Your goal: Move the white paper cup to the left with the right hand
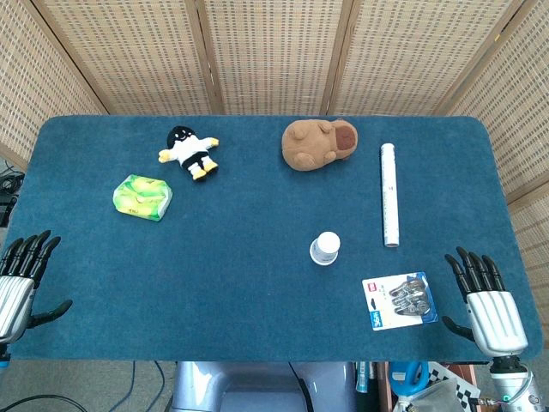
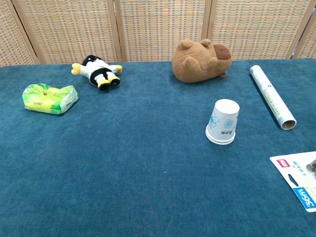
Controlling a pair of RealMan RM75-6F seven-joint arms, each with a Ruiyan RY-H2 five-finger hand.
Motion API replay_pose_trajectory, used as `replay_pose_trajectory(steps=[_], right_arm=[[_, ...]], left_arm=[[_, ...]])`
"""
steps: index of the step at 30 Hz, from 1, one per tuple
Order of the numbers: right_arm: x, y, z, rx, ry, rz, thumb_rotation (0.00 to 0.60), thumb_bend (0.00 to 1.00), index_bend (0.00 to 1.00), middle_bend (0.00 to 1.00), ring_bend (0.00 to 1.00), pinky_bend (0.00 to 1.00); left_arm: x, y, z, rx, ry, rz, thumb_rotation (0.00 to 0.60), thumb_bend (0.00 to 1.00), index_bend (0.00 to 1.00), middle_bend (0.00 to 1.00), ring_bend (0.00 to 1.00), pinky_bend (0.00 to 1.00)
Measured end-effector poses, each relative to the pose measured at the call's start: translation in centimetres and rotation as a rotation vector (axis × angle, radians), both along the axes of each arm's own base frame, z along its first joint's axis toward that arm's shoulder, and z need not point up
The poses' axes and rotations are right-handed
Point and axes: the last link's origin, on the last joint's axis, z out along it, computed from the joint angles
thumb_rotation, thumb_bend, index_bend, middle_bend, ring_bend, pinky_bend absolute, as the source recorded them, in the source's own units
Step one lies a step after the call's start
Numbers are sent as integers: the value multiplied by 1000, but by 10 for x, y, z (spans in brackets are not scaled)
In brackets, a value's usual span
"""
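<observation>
White paper cup [image 2: 223, 121] with blue print; teal table [image 2: 123, 168].

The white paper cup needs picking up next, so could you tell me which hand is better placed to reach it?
The right hand. The white paper cup stands upside down on the right half of the table, nearer that hand than the left hand. Both hands are open at the near edge.
</observation>
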Motion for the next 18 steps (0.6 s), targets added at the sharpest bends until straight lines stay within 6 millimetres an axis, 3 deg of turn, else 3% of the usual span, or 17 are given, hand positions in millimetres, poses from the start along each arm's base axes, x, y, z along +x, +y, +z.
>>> replay_pose_trajectory(steps=[11,14,18], right_arm=[[4,-3,-3,14,-47,53,600,0,11,0,0,0],[6,-11,-9,56,-114,77,600,0,41,0,0,0],[15,-39,-22,152,-221,110,600,43,97,0,0,0]], left_arm=[[1,-2,3,0,-19,-5,600,175,0,0,0,0],[1,0,3,0,-25,-1,600,175,0,0,0,0],[1,3,3,0,-25,6,600,174,0,0,0,0]])
